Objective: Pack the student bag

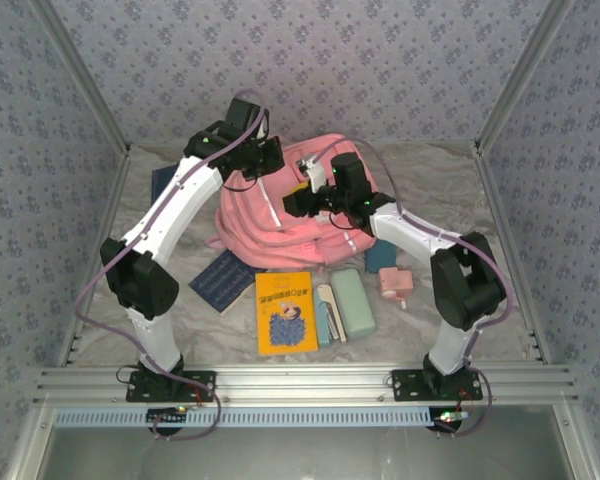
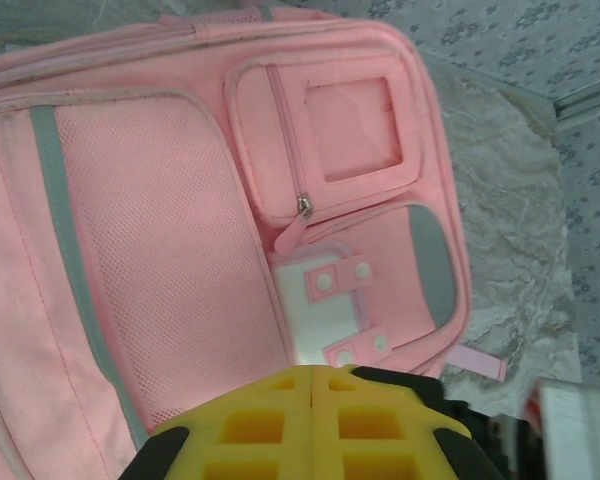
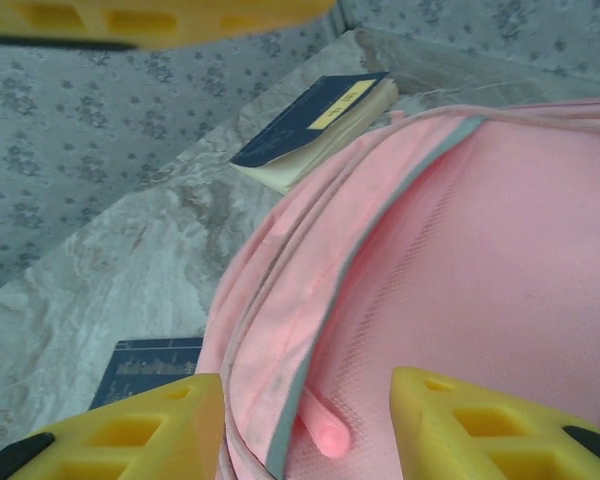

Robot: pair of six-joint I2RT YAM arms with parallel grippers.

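Note:
The student bag (image 1: 265, 225) is a big pink backpack lying flat at mid-table, front pockets up. My left gripper (image 1: 271, 158) hovers over its far end; in the left wrist view its yellow fingers (image 2: 280, 420) are pressed together, shut on nothing, above the bag's white snap patch (image 2: 315, 312) and a pocket zipper (image 2: 303, 205). My right gripper (image 1: 296, 200) is over the bag's middle. In the right wrist view it stands open (image 3: 308, 388), straddling the bag's grey-trimmed seam (image 3: 360, 250), with a pink zipper pull tab (image 3: 327, 432) between the fingers, apart from both.
In front of the bag lie a yellow book (image 1: 285, 312), a dark blue notebook (image 1: 223, 278), a mint pencil case (image 1: 352, 303), a small pink item (image 1: 393, 283) and a teal item (image 1: 380, 255). A dark blue book (image 3: 320, 120) lies behind the bag's left. Patterned walls enclose the table.

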